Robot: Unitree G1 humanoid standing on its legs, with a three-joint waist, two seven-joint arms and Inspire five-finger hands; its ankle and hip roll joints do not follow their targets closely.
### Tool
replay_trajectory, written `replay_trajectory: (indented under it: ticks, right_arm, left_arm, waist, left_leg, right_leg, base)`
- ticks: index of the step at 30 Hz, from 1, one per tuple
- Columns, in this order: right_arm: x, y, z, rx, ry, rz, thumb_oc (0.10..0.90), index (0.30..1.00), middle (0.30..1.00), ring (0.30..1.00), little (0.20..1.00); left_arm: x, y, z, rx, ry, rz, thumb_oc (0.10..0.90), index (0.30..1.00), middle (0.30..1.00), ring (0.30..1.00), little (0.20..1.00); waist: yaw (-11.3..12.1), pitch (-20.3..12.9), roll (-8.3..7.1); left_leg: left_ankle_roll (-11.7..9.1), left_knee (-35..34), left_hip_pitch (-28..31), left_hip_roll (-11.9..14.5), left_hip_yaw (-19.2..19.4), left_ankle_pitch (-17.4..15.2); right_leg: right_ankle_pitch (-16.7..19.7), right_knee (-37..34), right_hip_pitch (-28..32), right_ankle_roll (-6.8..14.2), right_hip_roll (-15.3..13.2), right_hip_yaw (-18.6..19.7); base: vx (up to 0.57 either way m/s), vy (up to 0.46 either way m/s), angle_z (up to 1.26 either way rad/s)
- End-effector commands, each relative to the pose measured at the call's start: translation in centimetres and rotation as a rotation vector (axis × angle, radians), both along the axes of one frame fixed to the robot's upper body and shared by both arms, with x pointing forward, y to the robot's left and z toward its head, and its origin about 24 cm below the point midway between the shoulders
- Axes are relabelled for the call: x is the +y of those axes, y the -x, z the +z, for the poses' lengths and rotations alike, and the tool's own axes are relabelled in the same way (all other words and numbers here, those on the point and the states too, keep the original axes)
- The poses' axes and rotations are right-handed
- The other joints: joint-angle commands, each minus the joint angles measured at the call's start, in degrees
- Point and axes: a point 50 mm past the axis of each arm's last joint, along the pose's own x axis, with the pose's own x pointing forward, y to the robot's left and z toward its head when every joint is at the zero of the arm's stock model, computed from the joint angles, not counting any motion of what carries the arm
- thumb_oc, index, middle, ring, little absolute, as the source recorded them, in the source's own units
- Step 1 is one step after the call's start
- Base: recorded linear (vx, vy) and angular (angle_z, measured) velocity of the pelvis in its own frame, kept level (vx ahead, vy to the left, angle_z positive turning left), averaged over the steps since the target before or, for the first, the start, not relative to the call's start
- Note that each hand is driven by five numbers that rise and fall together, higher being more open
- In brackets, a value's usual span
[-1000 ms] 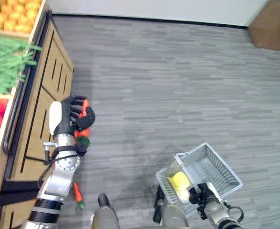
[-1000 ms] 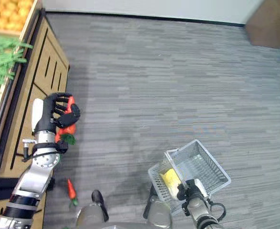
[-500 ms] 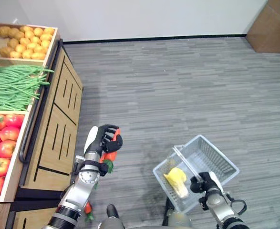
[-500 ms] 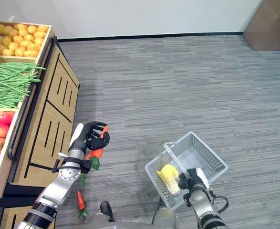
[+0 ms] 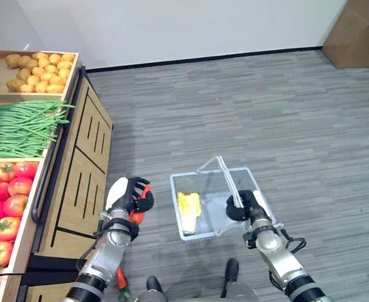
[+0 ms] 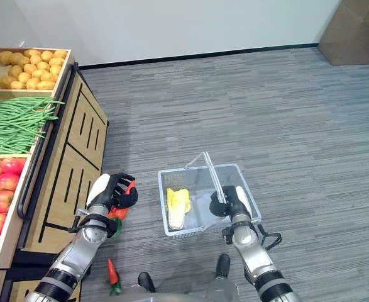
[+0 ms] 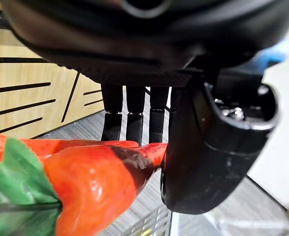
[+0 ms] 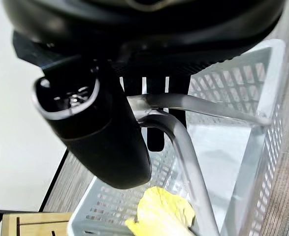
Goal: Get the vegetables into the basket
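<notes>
Your basket [image 5: 217, 207]: a grey plastic one, hanging above the floor at about 6 o'clock from the middle of the head views. It holds one item, a yellow leafy vegetable [image 5: 188, 210] lying against its 9 o'clock wall. The rest of the basket's bottom is bare.

Your right hand [image 5: 241, 206]: at the basket's 3 o'clock side, fingers curled round the metal handles [image 8: 183, 152]. The right wrist view shows the thumb and fingers wrapped about the bars, with the yellow leaf below them inside the mesh.

Your left hand [image 5: 129, 196]: at 9 o'clock of the basket, just beside it and apart from its rim, fingers clenched on a bunch of red carrots [image 7: 80, 172] with a green top. The left wrist view shows the fingers and thumb closed over them.

A loose carrot [image 6: 112, 275]: lying on the floor at 6 o'clock of the left hand, well outside the basket.

The wooden produce stand [image 5: 77, 157] at 9 o'clock, three compartments:
- farthest: potatoes [image 5: 36, 71];
- middle: green beans [image 5: 17, 126];
- nearest: tomatoes [image 5: 5, 201].
</notes>
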Motion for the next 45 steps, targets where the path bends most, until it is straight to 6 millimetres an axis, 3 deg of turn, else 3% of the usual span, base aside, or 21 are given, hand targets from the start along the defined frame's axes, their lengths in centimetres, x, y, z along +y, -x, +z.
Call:
replay_trajectory:
  ticks: [1,3,4,8,14,19,26,28,32,34,41,42,43,45]
  right_arm:
    - [3.4,-4.9,8.8,-0.420,-0.010,0.182,0.400,0.300,0.300,0.300,0.300]
    - [4.5,-5.0,9.2,-0.429,-0.016,0.245,0.400,0.300,0.300,0.300,0.300]
    - [6.0,-5.1,9.0,-0.407,0.001,0.333,0.400,0.300,0.300,0.300,0.300]
    - [7.3,-5.1,8.3,-0.353,0.051,0.431,0.400,0.300,0.300,0.300,0.300]
    - [10.1,-4.9,9.7,-0.388,-0.017,0.558,0.400,0.300,0.300,0.300,0.300]
    - [12.4,-5.0,12.3,-0.474,-0.093,0.648,0.400,0.300,0.300,0.300,0.300]
    - [15.3,-4.7,14.4,-0.526,-0.208,0.730,0.400,0.300,0.300,0.300,0.300]
    - [17.1,-4.4,15.5,-0.538,-0.259,0.799,0.400,0.300,0.300,0.300,0.300]
    - [19.9,-3.7,16.0,-0.470,-0.431,0.875,0.400,0.300,0.300,0.300,0.300]
    - [19.9,-3.7,16.1,-0.472,-0.431,0.876,0.400,0.300,0.300,0.300,0.300]
    - [22.9,-2.0,17.0,-0.388,-0.582,1.041,0.400,0.300,0.300,0.300,0.300]
    - [22.9,-2.0,17.0,-0.389,-0.582,1.042,0.400,0.300,0.300,0.300,0.300]
    - [23.0,-1.9,17.3,-0.398,-0.581,1.055,0.400,0.300,0.300,0.300,0.300]
    - [23.1,-1.9,17.9,-0.409,-0.595,1.072,0.400,0.300,0.300,0.300,0.300]
  left_arm:
    - [-0.6,-3.0,3.8,-0.177,-0.159,-0.115,0.400,0.300,0.300,0.300,0.300]
    - [-1.4,-3.2,3.4,-0.161,-0.171,-0.147,0.400,0.300,0.300,0.300,0.300]
    - [-2.6,-3.9,3.3,-0.159,-0.176,-0.185,0.400,0.300,0.300,0.300,0.300]
    - [-4.0,-4.3,3.2,-0.145,-0.185,-0.246,0.400,0.300,0.300,0.300,0.300]
    - [-6.7,-4.8,2.0,-0.086,-0.222,-0.347,0.400,0.300,0.300,0.300,0.300]
    - [-7.8,-4.9,0.5,-0.010,-0.286,-0.404,0.400,0.300,0.300,0.300,0.300]
    - [-8.4,-4.6,-1.5,0.079,-0.353,-0.442,0.400,0.300,0.300,0.300,0.300]
    - [-8.9,-4.7,-2.3,0.123,-0.403,-0.468,0.400,0.300,0.300,0.300,0.300]
    - [-9.6,-4.4,-3.5,0.186,-0.498,-0.538,0.400,0.300,0.300,0.300,0.300]
    - [-9.6,-4.5,-3.4,0.185,-0.499,-0.537,0.400,0.300,0.300,0.300,0.300]
    - [-9.8,-3.7,-5.2,0.292,-0.627,-0.649,0.400,0.300,0.300,0.300,0.300]
    - [-9.8,-3.7,-5.1,0.292,-0.627,-0.648,0.598,0.577,0.577,0.577,0.577]
    - [-9.8,-3.8,-5.1,0.295,-0.631,-0.650,0.900,1.000,1.000,1.000,1.000]
    - [-9.9,-3.8,-5.2,0.298,-0.647,-0.669,0.900,1.000,1.000,1.000,1.000]
  waist:
    - [-1.7,-1.0,-1.49]
    - [-2.1,-1.0,-1.08]
    - [-2.6,-0.8,-0.54]
    - [-3.2,-0.9,0.19]
    - [-4.3,-1.3,1.08]
    - [-4.9,-1.3,1.84]
    - [-5.0,-1.3,2.62]
    - [-5.1,-1.4,2.99]
    - [-5.0,-1.7,3.29]
    - [-5.0,-1.7,3.28]
    - [-4.9,-1.8,3.21]
    - [-4.9,-1.8,3.20]
    - [-4.9,-1.8,3.17]
    - [-5.0,-1.8,2.94]
  left_leg:
    - [-2.1,1.2,-2.8,2.5,-1.3,1.7]
    - [-2.2,1.1,-2.8,2.3,-1.1,1.8]
    - [-2.3,1.1,-2.9,2.2,-0.9,1.8]
    - [-2.3,1.2,-3.1,2.1,-0.7,1.9]
    - [-2.6,0.8,-3.2,2.2,-0.4,2.5]
    - [-2.7,0.4,-3.3,2.4,0.1,2.9]
    - [-3.0,0.3,-3.2,2.7,0.5,3.3]
    - [-3.0,0.1,-3.4,2.9,0.6,3.8]
    - [-3.3,-0.2,-3.2,3.0,0.7,4.0]
    - [-3.2,-0.2,-3.5,3.1,0.7,4.2]
    - [-3.5,-0.3,-2.8,3.3,0.7,4.0]
    - [-3.4,-0.3,-3.0,3.4,0.8,4.2]
    - [-3.4,-0.2,-3.0,3.4,0.8,4.1]
    - [-3.4,-0.1,-3.1,3.5,0.8,4.0]
  right_leg:
    - [-5.2,0.7,4.2,4.7,-3.1,-0.4]
    - [-5.1,0.7,4.0,4.7,-3.1,-0.2]
    - [-4.9,0.7,3.7,4.7,-3.3,0.2]
    - [-4.8,0.7,3.3,4.7,-3.4,0.6]
    - [-4.8,0.7,3.1,4.5,-3.3,1.0]
    - [-4.7,0.8,2.4,4.3,-2.9,1.6]
    - [-4.7,0.8,2.2,4.2,-2.7,1.8]
    - [-4.5,0.7,2.0,4.0,-2.6,1.7]
    - [-4.7,0.8,2.2,3.9,-2.4,1.6]
    - [-4.4,0.8,1.9,3.8,-2.4,1.6]
    - [-4.7,1.0,2.6,3.8,-2.5,1.4]
    - [-4.5,0.9,2.4,3.7,-2.5,1.4]
    - [-4.5,0.9,2.4,3.6,-2.5,1.4]
    - [-4.4,1.2,2.3,3.7,-2.6,1.4]
  base:
    - [-0.02,-0.006,-0.07]
    - [-0.03,-0.009,-0.09]
    - [-0.04,-0.007,-0.08]
    - [-0.03,-0.011,-0.09]
    - [-0.02,-0.014,-0.03]
    - [-0.03,-0.017,-0.07]
    - [-0.01,-0.010,-0.06]
    - [0.00,0.000,0.00]
    - [0.00,0.000,0.00]
    - [0.00,0.000,0.00]
    - [0.00,0.000,0.00]
    - [0.00,0.000,0.00]
    - [0.00,0.000,0.00]
    - [0.00,0.000,0.00]
